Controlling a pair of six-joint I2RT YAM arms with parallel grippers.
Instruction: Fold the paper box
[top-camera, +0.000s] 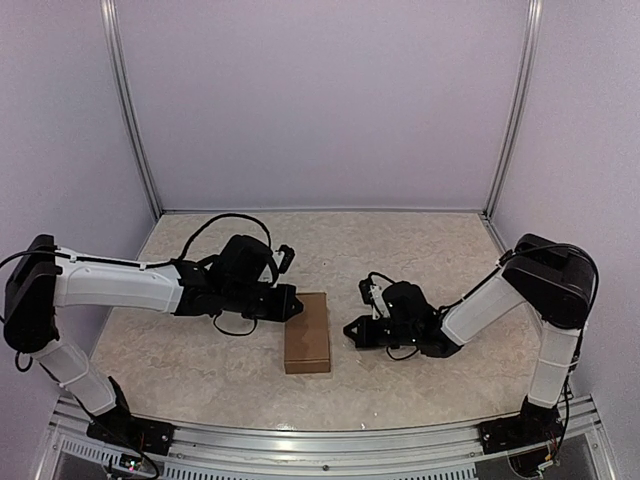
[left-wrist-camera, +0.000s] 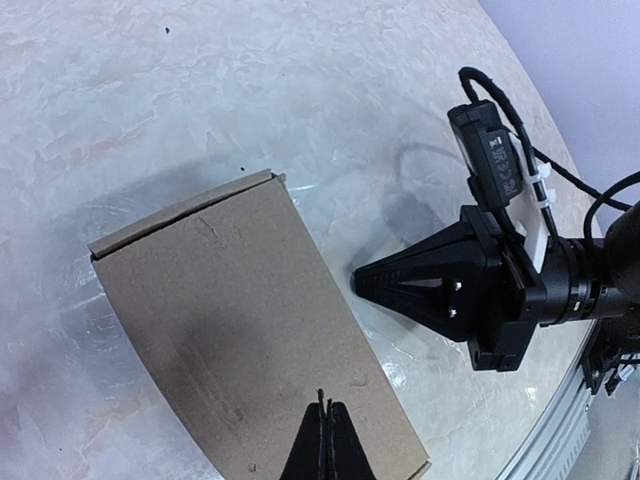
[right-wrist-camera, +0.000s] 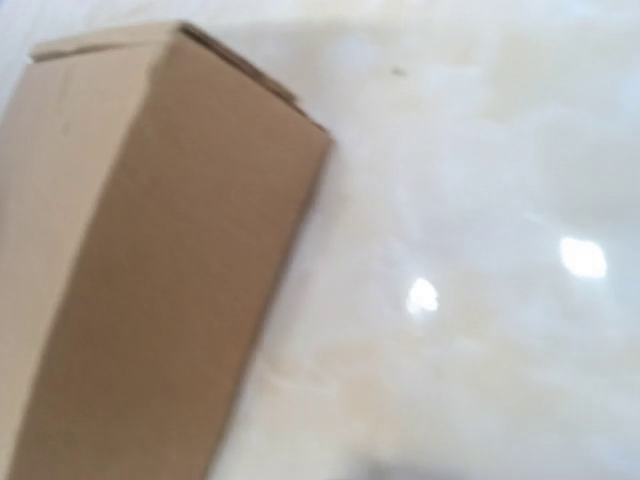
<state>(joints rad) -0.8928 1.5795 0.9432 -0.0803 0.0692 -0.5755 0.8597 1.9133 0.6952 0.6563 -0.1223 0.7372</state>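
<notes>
Pincers shut, empty, seen from above: left pincer (top-camera: 296, 303) over the plain brown cardboard box (top-camera: 307, 335) on the marbled beige table (top-camera: 420, 250), right pincer (top-camera: 350, 328) just beside. Left wrist: box looks light, stiff, crushable. Right wrist: best pinched across its long sides.

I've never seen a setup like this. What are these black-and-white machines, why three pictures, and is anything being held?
Those are two robot arms bolted to the near edge of a pale marbled table. Each ends in a two-finger gripper. The wide picture comes from a camera above and behind them; the other two come from small cameras on the wrists. On the table lies one plain brown cardboard box, folded into a slim closed block. The left gripper is shut, its tip over the box's top; the right gripper is shut too, beside the box without touching it. Neither holds anything.
</notes>
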